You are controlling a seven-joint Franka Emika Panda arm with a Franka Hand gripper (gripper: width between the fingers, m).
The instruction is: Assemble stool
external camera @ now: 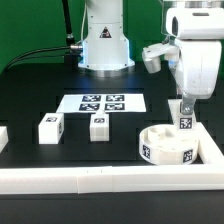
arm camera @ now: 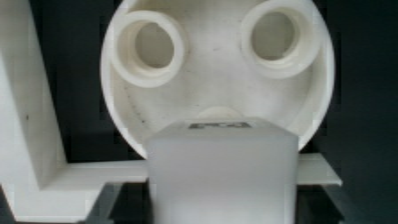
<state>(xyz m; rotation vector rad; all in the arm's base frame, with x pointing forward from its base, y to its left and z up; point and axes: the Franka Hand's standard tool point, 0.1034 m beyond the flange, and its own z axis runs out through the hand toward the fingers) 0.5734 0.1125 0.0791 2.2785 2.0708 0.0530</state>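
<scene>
My gripper [external camera: 184, 106] is shut on a white leg block [external camera: 184, 120], held upright just above the far rim of the round seat [external camera: 160, 153] at the exterior view's right. In the wrist view the held leg [arm camera: 222, 165] fills the foreground between my dark fingers [arm camera: 121, 192], and the seat [arm camera: 214, 75] lies beyond it with two round holes showing. Two more leg blocks lie on the table, one at the exterior view's left [external camera: 51, 127] and one near the middle [external camera: 98, 126]. Whether the leg touches the seat I cannot tell.
The marker board [external camera: 103, 102] lies flat behind the loose legs. White border rails run along the front [external camera: 100, 181] and right [external camera: 213, 150] of the seat, and also show in the wrist view [arm camera: 27, 120]. The robot base [external camera: 105, 40] stands at the back.
</scene>
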